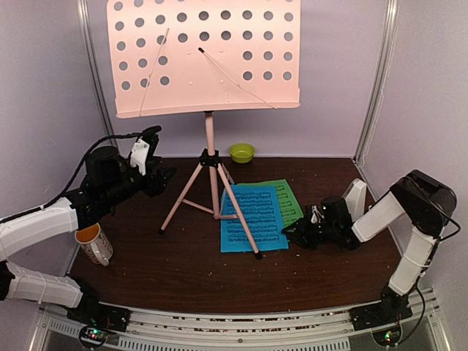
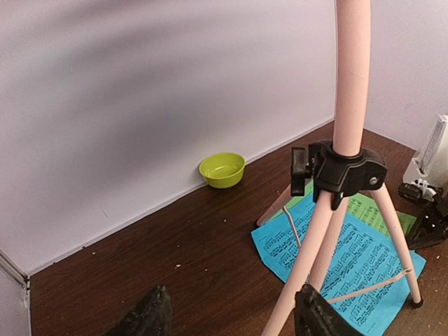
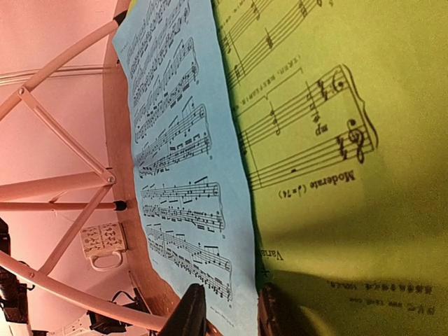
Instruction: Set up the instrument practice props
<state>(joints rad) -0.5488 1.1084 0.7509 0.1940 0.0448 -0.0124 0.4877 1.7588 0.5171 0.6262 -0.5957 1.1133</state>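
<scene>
1. While my right pincer (image 3: 231,311) sits low at the near right corner of the blue sheet (image 1: 265,219), its fingers stand only narrowly apart with that sheet's edge running between them. I cannot tell whether the pads press the paper.
2. Blue sheet: it lies flat at the foot of the music stand (image 1: 212,95), with one tripod leg crossing above it. I judge it thin, light and limp. It is likely to slide or flop, so a shallow pinch at a corner and a slow lift suit it best.
3. Green sheet (image 1: 287,199): it lies just right of the stand's legs, partly under the blue one. It should handle the same way, and the two may cling together.
4. Music stand: it stands upright with its legs spread and nothing on its perforated desk. I judge it stiff but top-heavy, so I would hold the pole near the black collar.
5. Bowl (image 2: 435,150): it is right of the stand, beyond the sheets. I judge it rigid and small, with sloped sides that may slip, so I would grasp it by the rim.
6. Left pincer (image 2: 234,311): it is left of the stand, facing the pole, with fingers wide apart and holding nothing.
7. Writing: the green sheet reads "Moderate" with a bracketed tempo figure, and "mp". Its margin line is too blurred to read, and I can see no brand.
</scene>
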